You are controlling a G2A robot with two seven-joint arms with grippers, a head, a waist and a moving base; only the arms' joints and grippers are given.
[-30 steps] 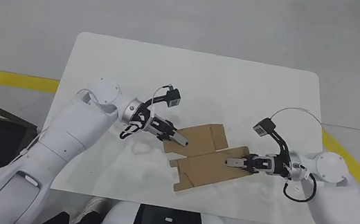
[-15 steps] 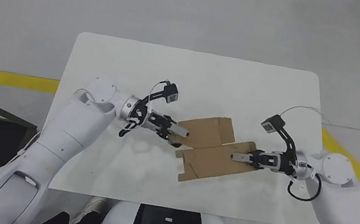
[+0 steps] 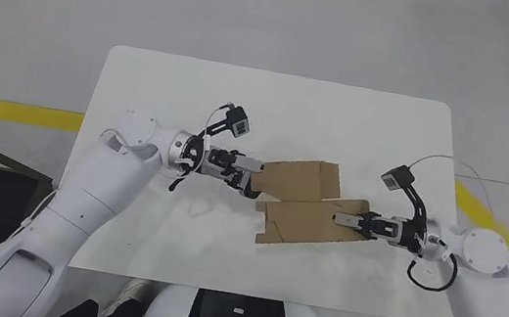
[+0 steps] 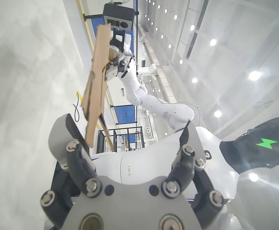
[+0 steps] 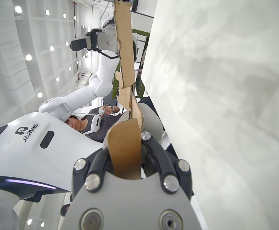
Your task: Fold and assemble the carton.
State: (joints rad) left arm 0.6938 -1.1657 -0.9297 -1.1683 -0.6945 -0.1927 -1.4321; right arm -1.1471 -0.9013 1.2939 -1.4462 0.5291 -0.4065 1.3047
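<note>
Two jaw states show: the right gripper (image 5: 136, 130) is clamped on one end of the flattened brown carton (image 5: 124, 43), while the left gripper (image 4: 128, 124) is spread wide, one finger (image 4: 63, 135) just beside the carton's opposite edge (contact unclear). Between the arms, the carton is held above the white table (image 3: 341, 112).
</note>
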